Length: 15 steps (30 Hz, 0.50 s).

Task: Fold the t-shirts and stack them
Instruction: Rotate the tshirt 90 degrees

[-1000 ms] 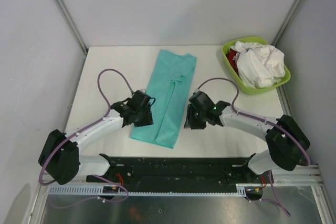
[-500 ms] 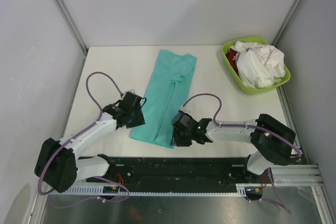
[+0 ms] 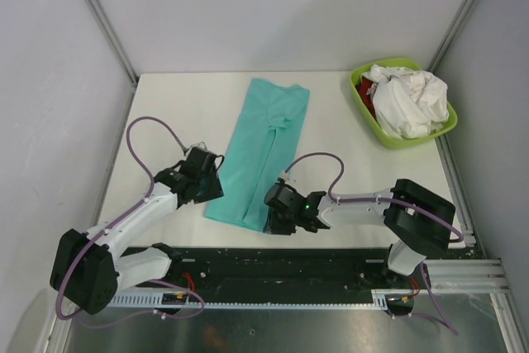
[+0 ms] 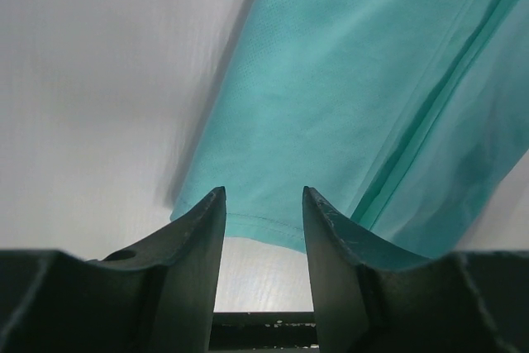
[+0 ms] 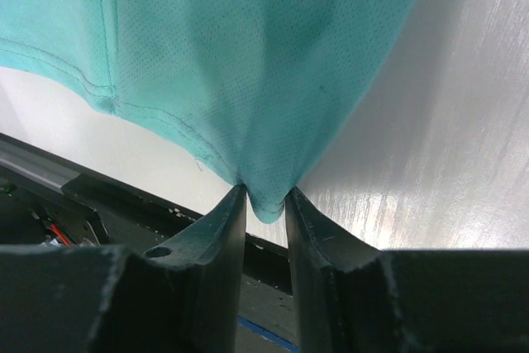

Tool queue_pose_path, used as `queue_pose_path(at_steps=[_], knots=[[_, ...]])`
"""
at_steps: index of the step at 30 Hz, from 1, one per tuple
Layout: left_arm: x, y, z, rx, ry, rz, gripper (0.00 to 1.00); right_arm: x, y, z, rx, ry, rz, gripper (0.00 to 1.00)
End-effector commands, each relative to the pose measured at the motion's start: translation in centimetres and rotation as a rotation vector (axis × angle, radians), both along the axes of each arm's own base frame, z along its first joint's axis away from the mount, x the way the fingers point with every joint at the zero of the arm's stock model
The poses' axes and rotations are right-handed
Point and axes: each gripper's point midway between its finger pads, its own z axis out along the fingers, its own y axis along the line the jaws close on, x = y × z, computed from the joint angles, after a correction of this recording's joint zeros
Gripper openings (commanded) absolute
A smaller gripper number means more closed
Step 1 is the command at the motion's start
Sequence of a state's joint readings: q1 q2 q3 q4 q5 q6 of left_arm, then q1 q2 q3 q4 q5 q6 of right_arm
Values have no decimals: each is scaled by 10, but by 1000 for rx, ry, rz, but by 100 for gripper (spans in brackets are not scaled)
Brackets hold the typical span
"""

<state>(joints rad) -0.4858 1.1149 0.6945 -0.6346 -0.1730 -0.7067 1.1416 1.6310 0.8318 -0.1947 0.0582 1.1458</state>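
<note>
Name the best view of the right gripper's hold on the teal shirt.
Right wrist: the right gripper pinches a corner of the teal t-shirt close up. The top view hides the pinch under the gripper; the left wrist view shows only another corner.

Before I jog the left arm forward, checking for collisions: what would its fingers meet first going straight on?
Probably the near hem of the teal t-shirt, ahead between the open fingers of the left gripper; depth is unclear, so the table might come first.
</note>
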Motion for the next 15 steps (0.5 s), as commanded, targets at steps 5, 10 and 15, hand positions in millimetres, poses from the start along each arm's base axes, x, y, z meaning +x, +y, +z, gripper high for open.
queue_pose_path(at_steps=[5,10,15], knots=[[7,-1,5,7,-20,-33,48,4,-15,-23,-95,-4,-30,16],[6,-9,6,-20,-18,-71,48,6,-41,-27,-193,-16,-41,2],[2,-19,5,-49,-4,-120,48,13,-70,-18,-266,-52,-66,1]])
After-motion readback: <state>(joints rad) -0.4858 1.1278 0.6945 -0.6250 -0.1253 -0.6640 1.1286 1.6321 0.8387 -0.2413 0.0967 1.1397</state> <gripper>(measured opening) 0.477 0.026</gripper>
